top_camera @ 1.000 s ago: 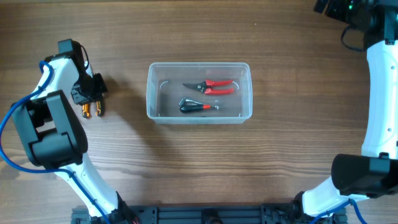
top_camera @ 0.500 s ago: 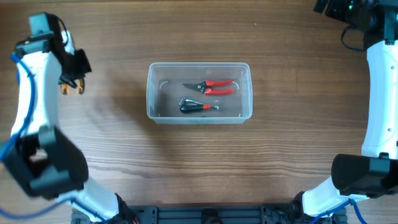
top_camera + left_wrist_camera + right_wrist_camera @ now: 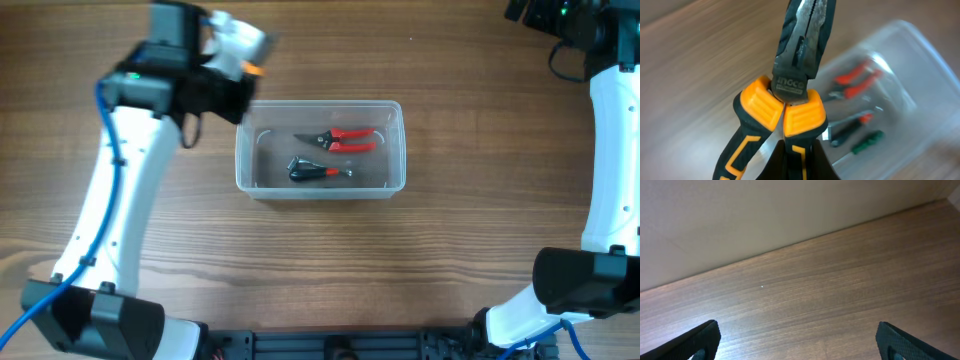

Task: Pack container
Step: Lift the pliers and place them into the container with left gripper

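left pincer (image 3: 793,159): clamped shut on orange-handled pliers (image 3: 790,107), near container (image 3: 320,188) corner | right pincer (image 3: 799,339): spread wide, holding nothing, over bench (image 3: 840,280)

Brown wood-grain counter (image 3: 320,270). Red-handled metal snips (image 3: 338,139) and black tool with red tip (image 3: 316,171) lie apart, side by side, inside the container (image 3: 320,104). Orange-and-black handled steel pliers (image 3: 792,85), nose closed, handles apart, off the counter. Pale plain wall (image 3: 765,215) behind the counter edge.
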Controlling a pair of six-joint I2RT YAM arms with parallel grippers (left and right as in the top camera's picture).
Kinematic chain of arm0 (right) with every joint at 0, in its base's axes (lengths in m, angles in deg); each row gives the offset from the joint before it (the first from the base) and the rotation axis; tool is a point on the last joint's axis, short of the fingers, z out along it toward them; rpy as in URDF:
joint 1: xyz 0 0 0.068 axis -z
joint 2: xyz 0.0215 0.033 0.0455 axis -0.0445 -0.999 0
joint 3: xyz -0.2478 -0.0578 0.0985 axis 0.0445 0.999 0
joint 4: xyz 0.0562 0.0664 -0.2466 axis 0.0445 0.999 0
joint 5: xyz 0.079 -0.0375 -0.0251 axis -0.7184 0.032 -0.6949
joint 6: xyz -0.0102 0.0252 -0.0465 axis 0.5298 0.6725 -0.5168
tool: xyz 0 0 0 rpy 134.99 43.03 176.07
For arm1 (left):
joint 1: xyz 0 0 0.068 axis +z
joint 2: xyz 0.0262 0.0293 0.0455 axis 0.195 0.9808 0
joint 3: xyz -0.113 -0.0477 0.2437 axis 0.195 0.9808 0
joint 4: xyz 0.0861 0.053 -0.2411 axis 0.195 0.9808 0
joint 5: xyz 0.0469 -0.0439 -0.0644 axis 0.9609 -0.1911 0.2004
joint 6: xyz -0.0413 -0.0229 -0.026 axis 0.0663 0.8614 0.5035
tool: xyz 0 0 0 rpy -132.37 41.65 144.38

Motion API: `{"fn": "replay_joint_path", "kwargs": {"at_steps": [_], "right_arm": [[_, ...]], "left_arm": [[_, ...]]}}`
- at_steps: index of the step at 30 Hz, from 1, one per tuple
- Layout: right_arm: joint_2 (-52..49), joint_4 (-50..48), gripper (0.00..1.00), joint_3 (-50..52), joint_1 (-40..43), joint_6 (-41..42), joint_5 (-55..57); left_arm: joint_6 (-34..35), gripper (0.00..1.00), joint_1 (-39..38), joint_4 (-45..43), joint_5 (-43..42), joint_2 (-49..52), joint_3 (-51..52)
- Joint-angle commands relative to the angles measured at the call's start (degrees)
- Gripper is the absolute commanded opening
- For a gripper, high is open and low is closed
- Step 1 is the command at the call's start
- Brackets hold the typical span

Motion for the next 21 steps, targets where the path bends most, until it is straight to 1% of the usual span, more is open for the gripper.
{"fn": "replay_joint_path", "kwargs": {"at_steps": [1, 3, 5, 10, 21], "right_arm": [[-0.2, -0.1, 1.0, 0.0, -0.1, 1.1, 0.8], [-0.2, -0.1, 1.0, 0.0, -0.1, 1.1, 0.8], [-0.2, -0.1, 1.0, 0.0, -0.1, 1.1, 0.8], [-0.2, -0.1, 1.0, 0.0, -0.1, 1.0, 0.8], [-0.2, -0.1, 1.0, 0.0, -0.1, 1.1, 0.8]], "left_arm": [[-17.8, 0.04, -8.5, -0.4, -3.3, -1.6, -1.2], [-22.8, 0.04, -12.4, -0.4, -3.3, -1.5, -1.2], [-24.8, 0.04, -15.2, -0.4, -2.8, -1.0, -1.2], [-24.8, 0.04, -16.3, 1.7, -2.5, 3.4, -1.2], [-24.8, 0.04, -16.3, 1.9, -2.4, 22.8, -1.2]]}}
